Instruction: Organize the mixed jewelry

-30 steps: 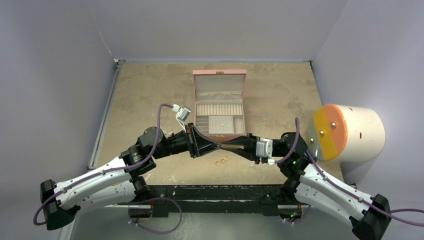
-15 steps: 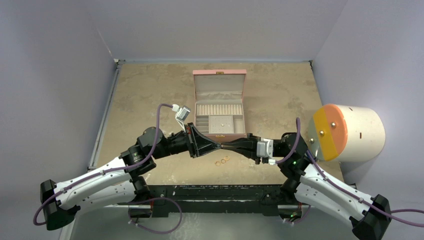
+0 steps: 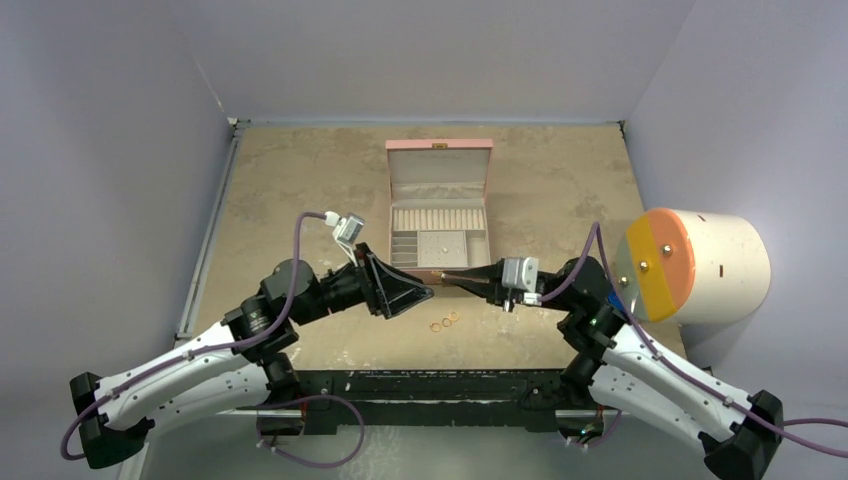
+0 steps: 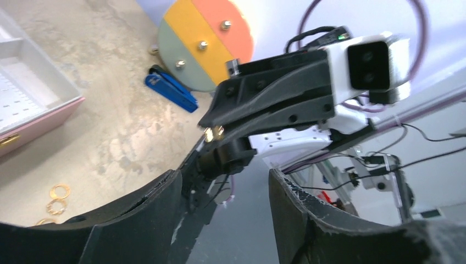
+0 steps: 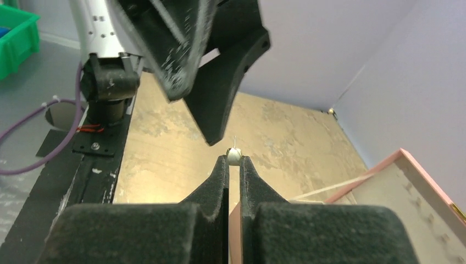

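**Right gripper.** The right gripper (image 3: 447,278) has its 2 fingers (image 5: 220,181) pressed together on a small stud (image 5: 234,156). The stud sits at the very tips, with its thin pin pointing away from the pads. In the left wrist view the same stud (image 4: 213,133) shows as a gold speck at the end of the black fingers. The gripper is raised above the table (image 3: 300,180), level with the front edge of the pink box (image 3: 439,150).

**Left gripper.** The left gripper (image 3: 420,293) has its jaws spread, with nothing between them. Its tips face the right gripper's tips, just beside them and not touching.

**Jewelry on the table.** 3 gold rings (image 3: 444,322) lie in a short row on the table surface, in front of the box and below the 2 gripper tips. They are close together. The left wrist view shows them (image 4: 57,198) flat on the table near the box's front corner.

**Surroundings.** The box stands open at mid-table with its lid upright and its beige compartments exposed. A white cylinder (image 3: 700,265) with an orange and yellow end face lies at the right edge of the table. A blue object (image 4: 170,91) lies on the table beside the cylinder's end face.
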Robot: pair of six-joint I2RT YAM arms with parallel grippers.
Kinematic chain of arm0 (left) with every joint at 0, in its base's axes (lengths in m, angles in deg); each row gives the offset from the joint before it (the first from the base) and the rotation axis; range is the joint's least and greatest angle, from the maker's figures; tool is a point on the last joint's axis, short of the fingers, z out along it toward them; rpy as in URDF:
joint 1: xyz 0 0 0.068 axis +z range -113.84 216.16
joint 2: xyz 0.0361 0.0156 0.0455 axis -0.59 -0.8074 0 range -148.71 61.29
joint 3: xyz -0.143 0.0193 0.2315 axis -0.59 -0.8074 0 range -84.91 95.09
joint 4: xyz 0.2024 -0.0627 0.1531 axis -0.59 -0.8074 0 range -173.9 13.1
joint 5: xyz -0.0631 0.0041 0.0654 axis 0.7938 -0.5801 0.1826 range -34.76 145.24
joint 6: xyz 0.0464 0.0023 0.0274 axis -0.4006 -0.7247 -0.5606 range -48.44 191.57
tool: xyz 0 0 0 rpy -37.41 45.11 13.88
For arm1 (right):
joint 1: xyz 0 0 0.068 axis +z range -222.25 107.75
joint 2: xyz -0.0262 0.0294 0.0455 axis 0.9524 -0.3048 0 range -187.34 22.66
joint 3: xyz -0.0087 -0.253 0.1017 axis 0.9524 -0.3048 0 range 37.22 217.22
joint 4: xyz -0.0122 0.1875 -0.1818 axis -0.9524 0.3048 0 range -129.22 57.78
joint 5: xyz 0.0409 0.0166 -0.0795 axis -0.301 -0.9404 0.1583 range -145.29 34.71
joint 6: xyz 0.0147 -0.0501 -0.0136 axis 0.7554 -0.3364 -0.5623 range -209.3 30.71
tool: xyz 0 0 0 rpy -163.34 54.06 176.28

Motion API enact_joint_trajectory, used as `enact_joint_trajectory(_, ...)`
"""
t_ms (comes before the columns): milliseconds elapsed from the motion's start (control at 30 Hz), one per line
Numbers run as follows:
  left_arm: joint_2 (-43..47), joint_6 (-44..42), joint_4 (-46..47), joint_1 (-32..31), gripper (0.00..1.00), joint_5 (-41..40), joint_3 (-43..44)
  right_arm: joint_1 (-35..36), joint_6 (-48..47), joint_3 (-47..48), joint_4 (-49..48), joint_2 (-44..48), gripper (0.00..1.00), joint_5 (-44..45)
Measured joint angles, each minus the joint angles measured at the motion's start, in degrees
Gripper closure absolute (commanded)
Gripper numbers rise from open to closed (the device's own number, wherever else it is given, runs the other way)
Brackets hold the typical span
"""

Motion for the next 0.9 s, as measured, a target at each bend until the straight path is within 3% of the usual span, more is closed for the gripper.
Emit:
enact_joint_trajectory(200, 1.86, -3.89, -9.55, 0.00, 0.38, -6.67, 2.38, 0.00, 3.06, 8.24, 11.41, -2.99, 1.00, 7.82)
enact_joint_trajectory(500, 3.15, -11.91, -21.73, 0.00, 0.37, -18.34, 8.85, 0.04, 7.72, 20.33, 31.65, -15.23, 1.00, 20.50)
enact_joint_trajectory(900, 2.27, -22.12, -29.94, 0.00, 0.37, -29.64, 13.55, 0.04, 14.58, 36.39, 54.40, -33.05, 1.00, 34.05)
